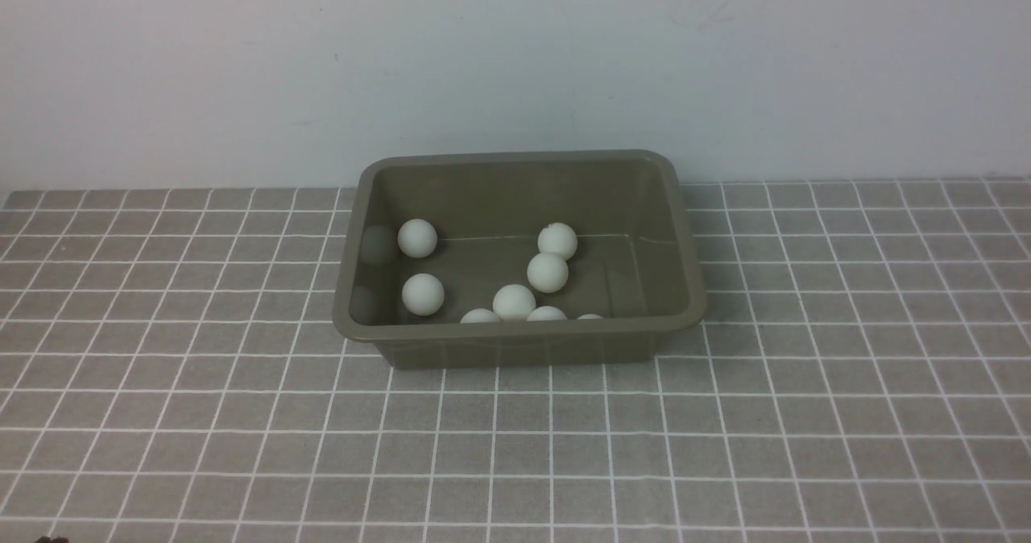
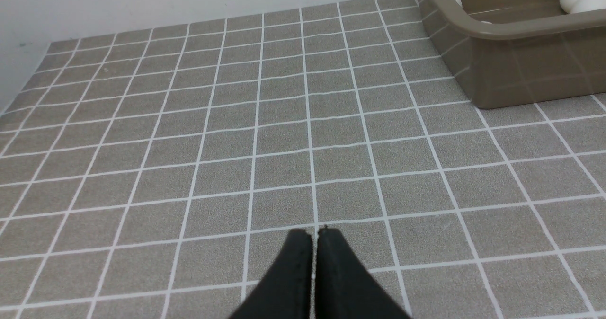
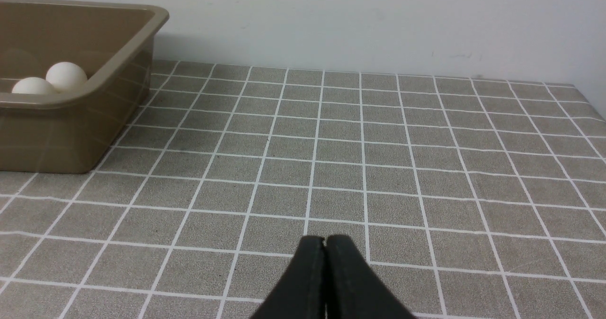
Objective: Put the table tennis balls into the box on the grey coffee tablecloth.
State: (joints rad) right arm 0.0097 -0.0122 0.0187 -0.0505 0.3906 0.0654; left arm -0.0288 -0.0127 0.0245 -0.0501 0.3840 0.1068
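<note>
The table tennis balls [image 1: 514,301] are all lying inside the box [image 1: 683,229], which is sitting near the far edge of the grey coffee tablecloth [image 1: 805,414]. The left gripper [image 2: 315,234] and right gripper [image 3: 325,240] are hovering over bare cloth, jaws pressed together, gripping nothing.

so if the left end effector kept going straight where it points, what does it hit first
Probably just the grey coffee tablecloth: the shut left end effector aims at bare cloth, and the box sits off to one side of that line.

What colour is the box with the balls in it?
Olive-brown: the box shows best in the front view, with white balls inside.
</note>
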